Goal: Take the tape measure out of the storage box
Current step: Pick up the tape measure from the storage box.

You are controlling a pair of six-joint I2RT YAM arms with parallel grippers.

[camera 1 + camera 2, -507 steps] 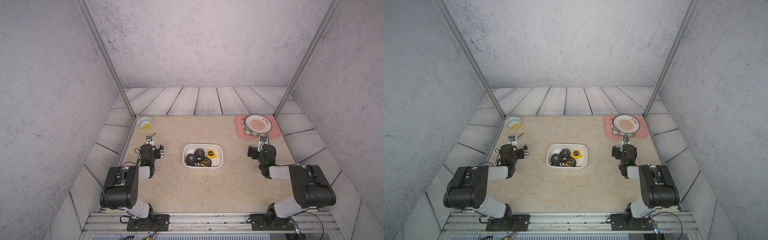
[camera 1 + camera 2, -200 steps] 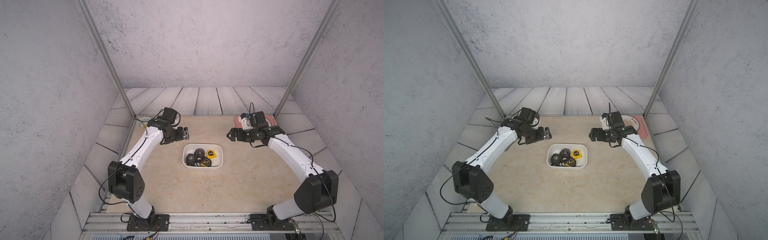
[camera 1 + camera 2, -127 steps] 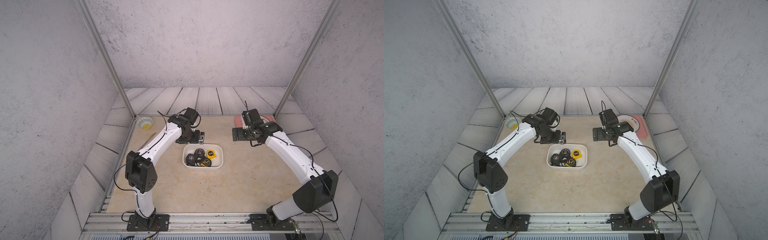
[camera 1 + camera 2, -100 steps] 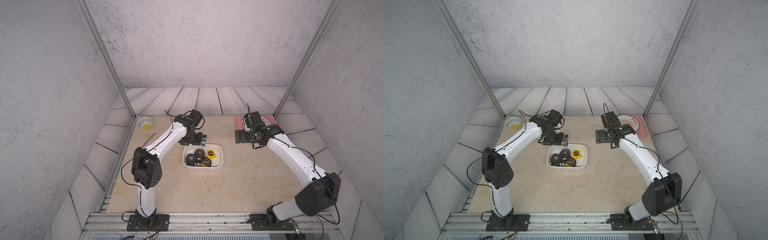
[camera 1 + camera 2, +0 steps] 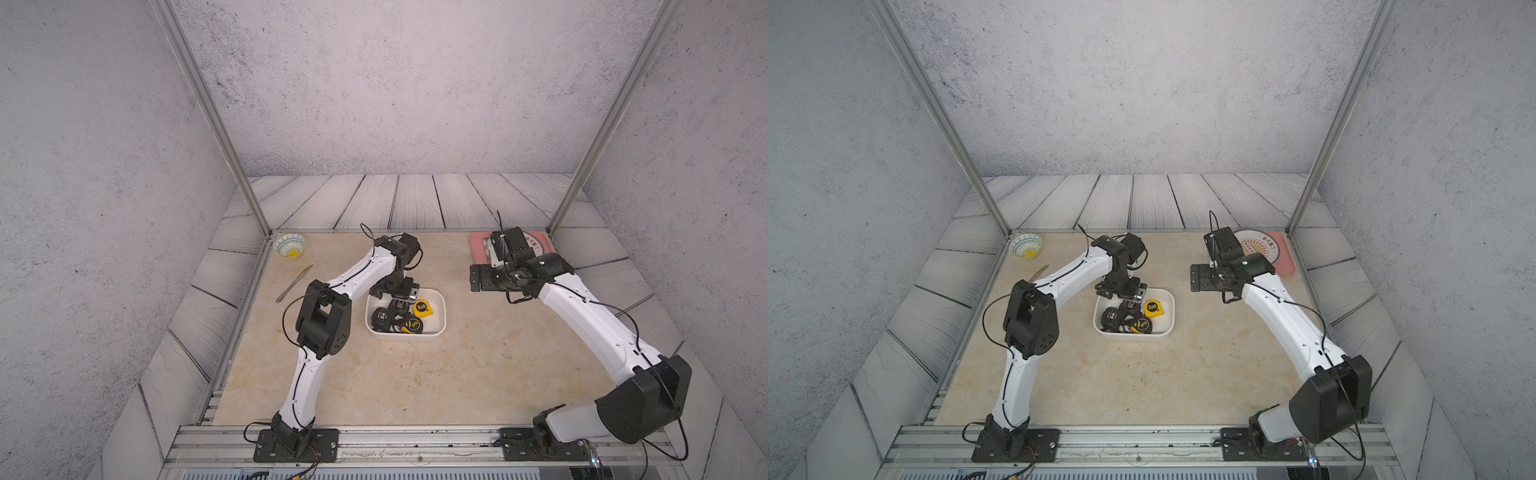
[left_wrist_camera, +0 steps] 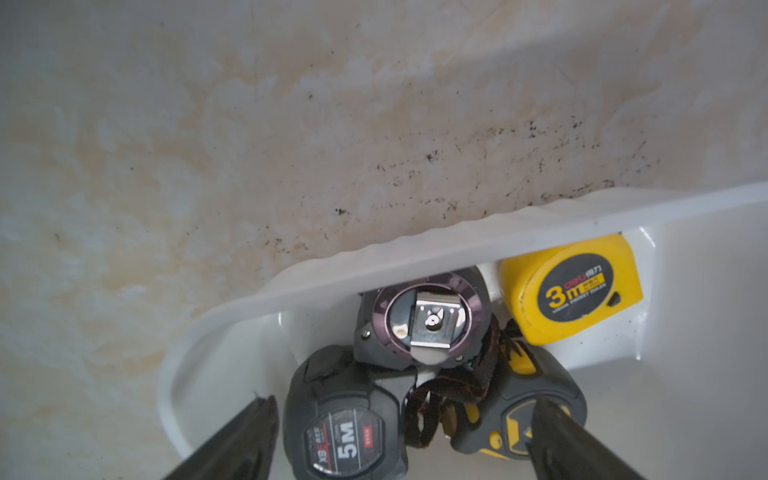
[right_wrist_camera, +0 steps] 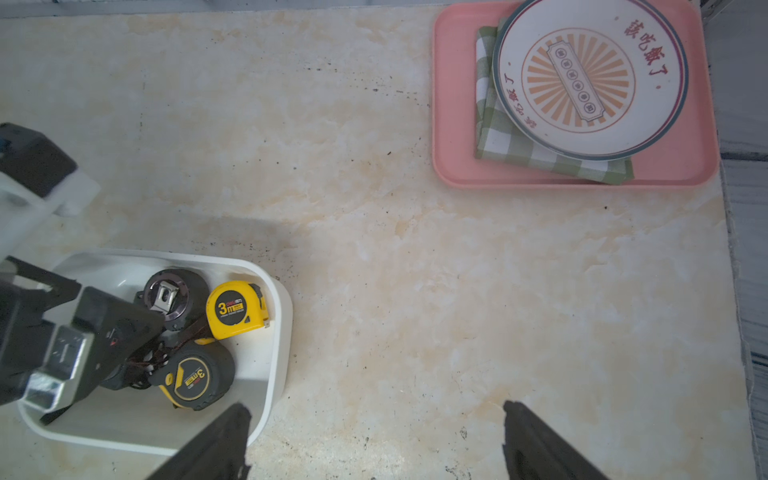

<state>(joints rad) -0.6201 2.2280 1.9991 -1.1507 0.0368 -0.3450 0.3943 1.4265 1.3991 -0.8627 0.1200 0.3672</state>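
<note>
The white storage box [image 5: 441, 318] [image 5: 1168, 320] sits mid-table and holds several tape measures. Among them are a yellow 3m tape measure [image 6: 573, 286] [image 7: 237, 308] and a black 5M one [image 6: 345, 428]. There is also a black-and-yellow one [image 7: 195, 376] and a grey one lying clip-up [image 6: 424, 320]. My left gripper [image 5: 394, 300] [image 6: 403, 409] points down over the box's left part. It is open, and the 5M case and a dark strap show between its fingers. My right gripper [image 5: 477, 277] [image 7: 376, 415] hangs open and empty, high above the table to the right of the box.
A pink tray [image 5: 478, 245] [image 7: 453, 124] at the back right carries a patterned plate [image 7: 590, 79] on a green checked cloth [image 7: 498, 137]. A small bowl [image 5: 290, 245] and a knife [image 5: 294, 283] lie at the back left.
Both arms have risen from their folded pose at the front. Over the last second my left gripper has swung right and come down over the box. The right gripper has drifted slightly right.
</note>
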